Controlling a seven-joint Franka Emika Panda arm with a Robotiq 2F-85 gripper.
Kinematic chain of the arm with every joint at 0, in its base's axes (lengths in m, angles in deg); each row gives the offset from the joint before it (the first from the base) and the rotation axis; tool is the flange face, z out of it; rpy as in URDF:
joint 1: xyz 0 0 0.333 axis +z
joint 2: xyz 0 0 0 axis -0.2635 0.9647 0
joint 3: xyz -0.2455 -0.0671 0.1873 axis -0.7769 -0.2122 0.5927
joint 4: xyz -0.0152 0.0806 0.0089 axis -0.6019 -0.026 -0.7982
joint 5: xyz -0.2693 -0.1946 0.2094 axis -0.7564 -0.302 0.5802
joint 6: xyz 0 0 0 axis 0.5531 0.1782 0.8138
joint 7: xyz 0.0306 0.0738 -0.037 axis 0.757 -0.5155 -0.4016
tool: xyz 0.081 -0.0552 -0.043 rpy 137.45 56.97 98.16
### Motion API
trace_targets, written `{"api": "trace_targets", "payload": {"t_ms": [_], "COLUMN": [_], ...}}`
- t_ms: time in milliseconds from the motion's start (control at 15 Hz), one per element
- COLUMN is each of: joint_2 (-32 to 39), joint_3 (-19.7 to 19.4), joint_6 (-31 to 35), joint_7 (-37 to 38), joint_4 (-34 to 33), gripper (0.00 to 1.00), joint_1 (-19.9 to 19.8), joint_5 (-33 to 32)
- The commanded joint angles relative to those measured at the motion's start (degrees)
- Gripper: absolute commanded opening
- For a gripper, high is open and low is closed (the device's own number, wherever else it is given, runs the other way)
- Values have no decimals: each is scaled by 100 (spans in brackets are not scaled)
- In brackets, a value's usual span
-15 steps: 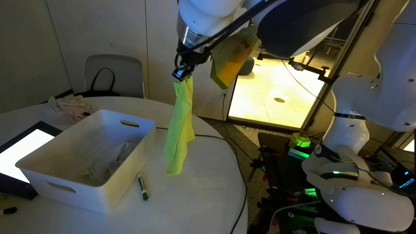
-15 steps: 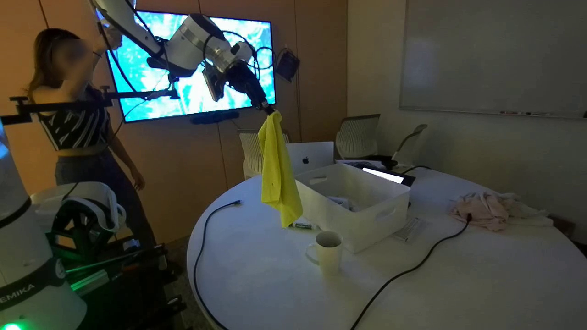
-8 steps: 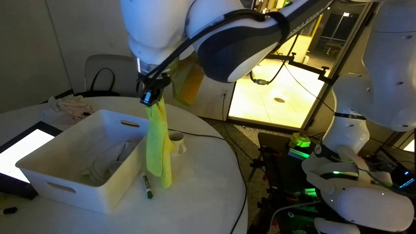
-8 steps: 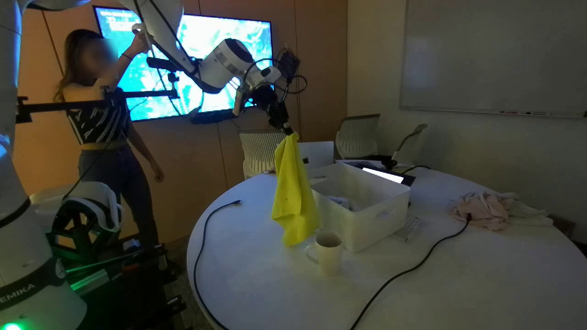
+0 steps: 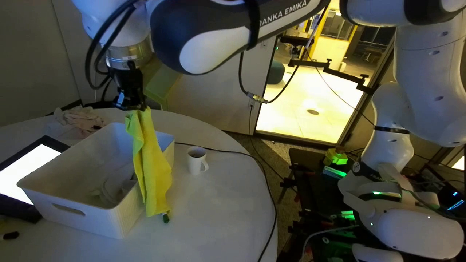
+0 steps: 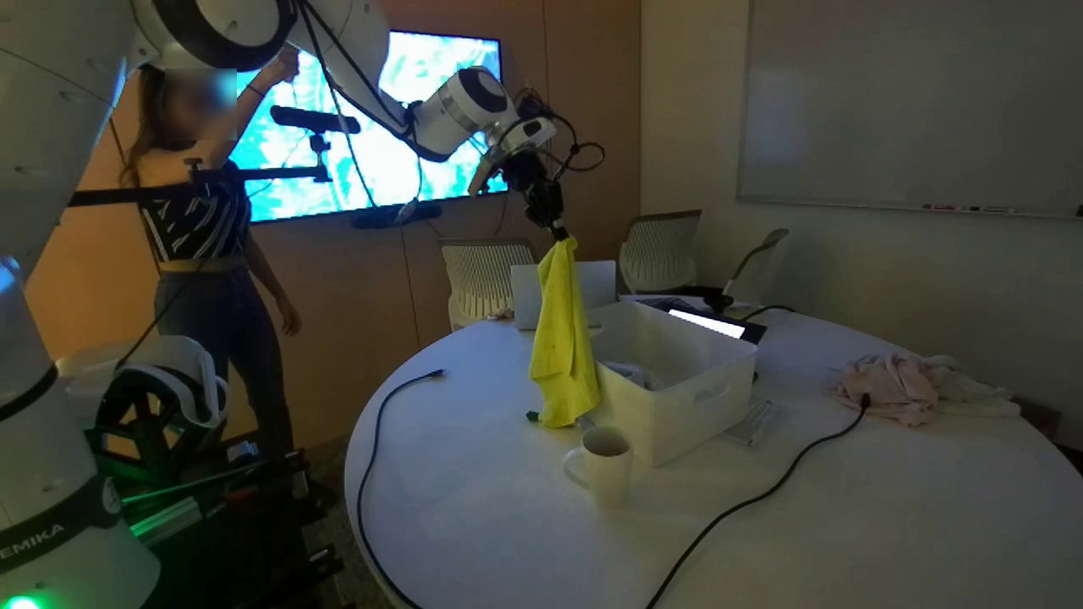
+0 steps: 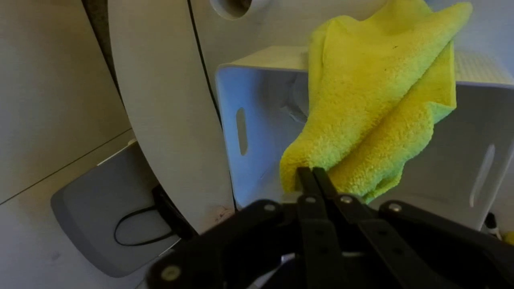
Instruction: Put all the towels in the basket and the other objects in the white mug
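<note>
Letting go of the yellow towel, which hangs left of centre in an exterior view, would likely leave it draped over the wall of the white basket or slumped on the counter, since its long loose end hangs outside that wall, lower than the rim. Heading inward at this height seems just as risky: that end could snag on the rim, tugging the basket askew or pulling the towel from the grip. Its tip hides part of the green-capped marker, so a low sweep could set that rolling; the white mug, at lower centre in an exterior view, stands upright near enough that a wide swing might brush it. I would lift clear, then cross, and lower beside the pale cloth in the basket. As for the hand, low in the middle of the wrist view, its jaws lie almost together, pinching only the towel's upper end, the rest dangling free; whether the towel touches the basket wall I cannot tell.
</note>
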Motion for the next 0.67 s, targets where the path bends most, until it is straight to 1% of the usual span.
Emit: {"api": "trace_targets", "payload": {"t_ms": [0, 400, 467, 600], "joint_2": [555, 1012, 1055, 1158], "joint_3": [-293, -671, -497, -546], "joint_6": [-372, 35, 82, 291], "joint_7": [-361, -115, 64, 371], "joint_4": [-1272, -2237, -2329, -2534], "gripper": [1, 1, 1, 1], "joint_1": [237, 358, 219, 213], "joint_5": [431, 1007, 895, 895]}}
